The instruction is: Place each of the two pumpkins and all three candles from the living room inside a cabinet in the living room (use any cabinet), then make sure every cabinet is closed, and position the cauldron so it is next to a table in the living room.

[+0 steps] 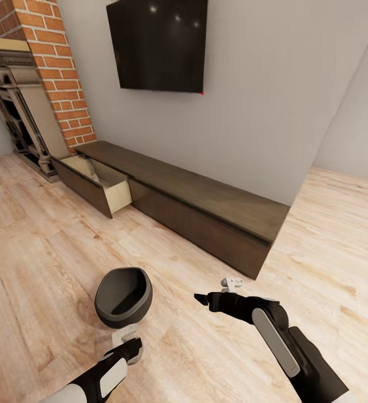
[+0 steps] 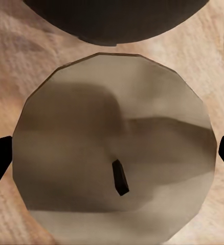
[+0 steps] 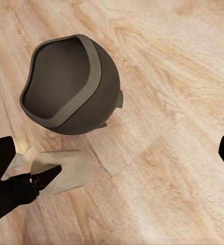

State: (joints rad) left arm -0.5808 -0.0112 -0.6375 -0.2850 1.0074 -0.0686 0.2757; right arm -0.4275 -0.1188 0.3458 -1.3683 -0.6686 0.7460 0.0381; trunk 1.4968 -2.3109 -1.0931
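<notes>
You have no readable text, label, brand, number or sign anywhere in these views. The wall screen is dark and blank, showing a few light reflections and a small red dot at its lower corner, possibly an indicator light. The cabinet, cauldron and candle carry no markings.
</notes>
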